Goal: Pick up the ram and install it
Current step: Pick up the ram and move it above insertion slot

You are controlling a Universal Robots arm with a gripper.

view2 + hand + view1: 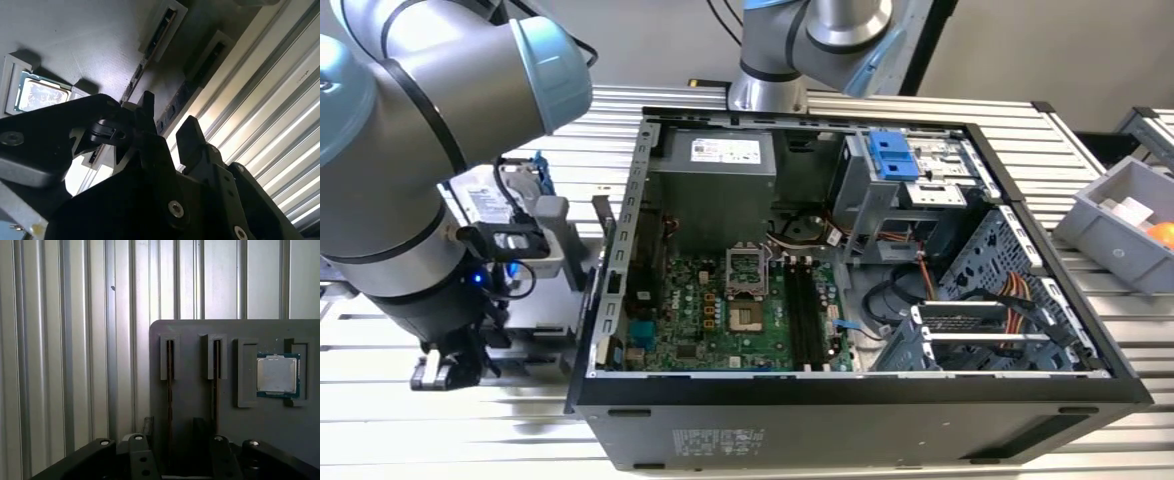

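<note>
Looking through the first wrist view, you see your gripper (172, 427) with its fingers apart, holding nothing, low over a grey holder (190, 390) on the ribbed table (75, 340). The ram (170, 385) stands on edge in its slot, in line with the gap between the fingers. A second stick (215, 380) and a processor chip (277, 375) sit beside it. In the exterior view, the open computer case (854, 400) carries a white label (724, 150), whose print you cannot read.
</note>
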